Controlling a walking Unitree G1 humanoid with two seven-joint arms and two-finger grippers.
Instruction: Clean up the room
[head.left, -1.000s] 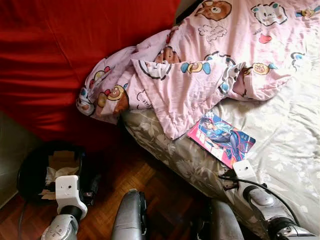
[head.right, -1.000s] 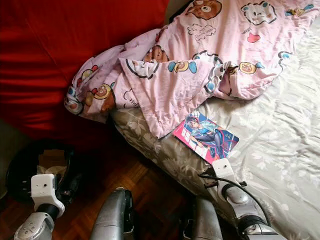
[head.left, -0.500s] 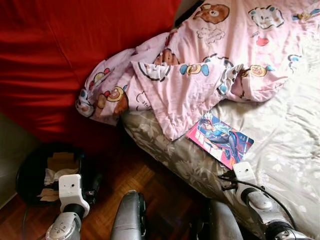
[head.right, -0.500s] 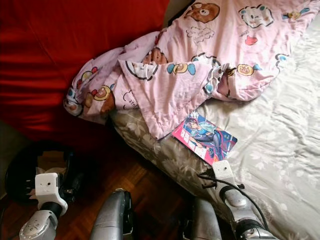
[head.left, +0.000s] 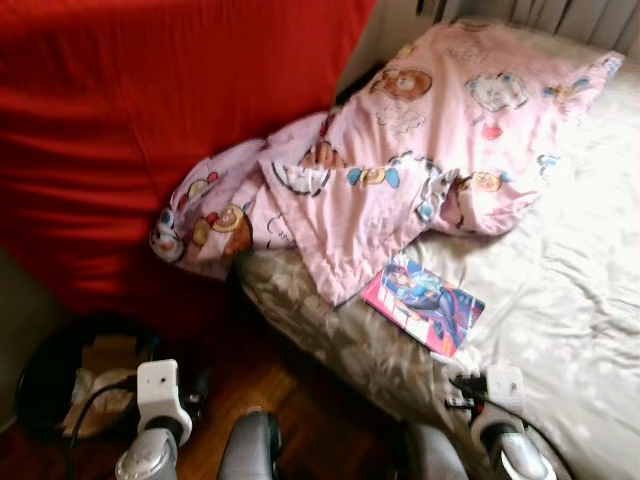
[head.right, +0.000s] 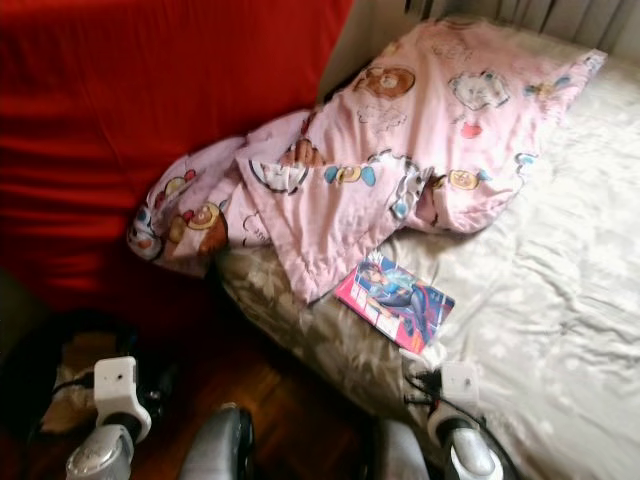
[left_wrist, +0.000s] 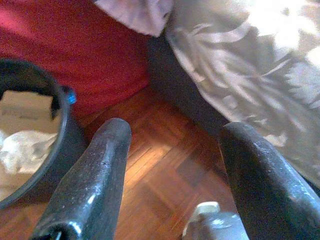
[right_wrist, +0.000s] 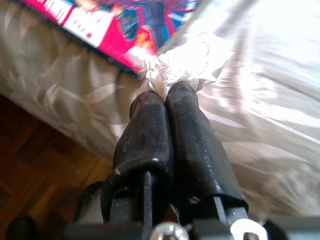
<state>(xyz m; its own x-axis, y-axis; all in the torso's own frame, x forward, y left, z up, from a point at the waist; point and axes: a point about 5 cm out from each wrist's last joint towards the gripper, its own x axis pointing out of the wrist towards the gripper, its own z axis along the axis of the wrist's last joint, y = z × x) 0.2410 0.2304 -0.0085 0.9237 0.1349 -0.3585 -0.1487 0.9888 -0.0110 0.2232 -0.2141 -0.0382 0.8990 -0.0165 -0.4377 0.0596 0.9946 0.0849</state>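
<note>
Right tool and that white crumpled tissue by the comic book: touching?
Touching. In the right wrist view the right tool has its black fingers pressed together, with the white crumpled tissue pinched at their tips, beside the comic book.

A crumpled white tissue (right_wrist: 186, 56) sits pinched at the tips of the right tool (right_wrist: 167, 92), whose two black fingers are pressed together on it, just beside the corner of a pink and blue comic book (head.left: 424, 305). The book lies flat on the pale floral bed sheet (head.left: 560, 300), right of centre in the frame. A black waste bin (head.left: 45, 375) holding crumpled paper stands on the wooden floor at lower left.
</note>
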